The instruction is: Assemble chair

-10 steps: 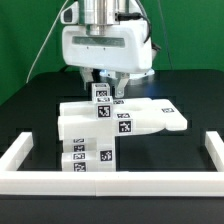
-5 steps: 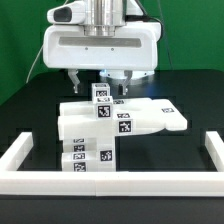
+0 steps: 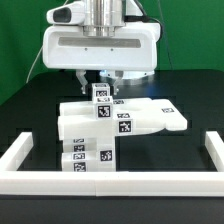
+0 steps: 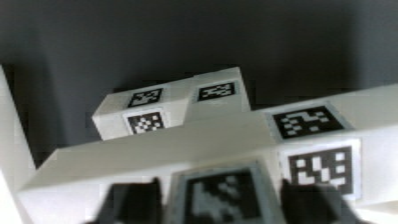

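- Position: the chair parts (image 3: 118, 122) sit as one white tagged cluster on the black tabletop (image 3: 30, 120), inside the low white border rail (image 3: 110, 181). A flat slab (image 3: 140, 120) lies across the middle. An upright tagged block (image 3: 100, 100) stands at its rear edge. Further tagged pieces (image 3: 85, 160) are stacked in front, against the rail.
- Gripper state: the gripper (image 3: 96, 80) hangs directly above the upright tagged block. The fingers (image 3: 79, 77) appear partly parted, straddling the block top. Whether they touch or hold it cannot be told from these views.
- Risk, off-centre closure: if one finger meets the block first, the block is likely to tilt or twist rather than seat squarely.
- Risk, disturbed neighbours: the block stands just beside the slab. A sideways push could shift the slab and spoil later alignment.
- Risk, shallow grip: a grasp taken near the top edge only may let the block slip or rotate on lifting.
- Risk, rail collision: the front pieces touch the rail, so any dragged part could jam there.
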Robot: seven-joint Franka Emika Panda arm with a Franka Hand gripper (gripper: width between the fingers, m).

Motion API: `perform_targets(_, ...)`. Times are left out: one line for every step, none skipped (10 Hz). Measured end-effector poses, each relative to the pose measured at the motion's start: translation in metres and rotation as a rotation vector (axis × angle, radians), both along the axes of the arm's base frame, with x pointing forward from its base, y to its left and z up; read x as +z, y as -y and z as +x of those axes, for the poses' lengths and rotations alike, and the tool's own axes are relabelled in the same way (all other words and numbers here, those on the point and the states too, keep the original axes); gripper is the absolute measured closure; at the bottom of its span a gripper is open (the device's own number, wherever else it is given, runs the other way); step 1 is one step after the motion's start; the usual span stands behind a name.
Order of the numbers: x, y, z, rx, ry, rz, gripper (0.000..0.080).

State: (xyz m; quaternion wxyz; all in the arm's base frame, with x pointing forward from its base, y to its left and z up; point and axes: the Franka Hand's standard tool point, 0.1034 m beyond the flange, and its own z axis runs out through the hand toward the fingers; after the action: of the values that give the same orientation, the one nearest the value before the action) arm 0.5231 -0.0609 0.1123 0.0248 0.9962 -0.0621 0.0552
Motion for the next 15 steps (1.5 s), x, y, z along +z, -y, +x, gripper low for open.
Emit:
perform_targets(0.000,-0.001,0.000,-0.087,0.005,0.010,0.0514)
perform_targets(0.000,-0.001,0.000,-0.157,0.009,0.018,0.0514)
perform_targets(0.000,-0.001,0.000,-0.219,0.012,0.025,0.0514)
perform_targets(0.000,-0.002,0.000,-0.281,0.016,0.034,0.0514)
perform_targets(-0.001,-0.003,0.000,-0.400,0.023,0.049,0.0514)
perform_targets(-0.001,-0.006,0.002,-0.540,0.034,0.062,0.0514)
perform_targets(-0.001,-0.006,0.004,-0.638,0.041,0.071,0.0514)
perform_targets(-0.001,-0.007,0.006,-0.793,0.046,0.097,0.0514)
perform_targets(-0.001,-0.008,0.009,-0.952,0.048,0.125,0.0514)
perform_targets(0.000,-0.009,0.010,-1.122,0.055,0.170,0.0514)
perform_targets(0.000,-0.009,0.010,-1.170,0.055,0.189,0.0514)
perform_targets(0.000,-0.009,0.010,-1.168,0.055,0.189,0.0514)
perform_targets(0.000,-0.009,0.010,-1.162,0.054,0.188,0.0406)
perform_targets(0.000,-0.009,0.010,-1.130,0.053,0.184,0.0406)
perform_targets(0.000,-0.009,0.010,-1.119,0.053,0.183,0.0217)
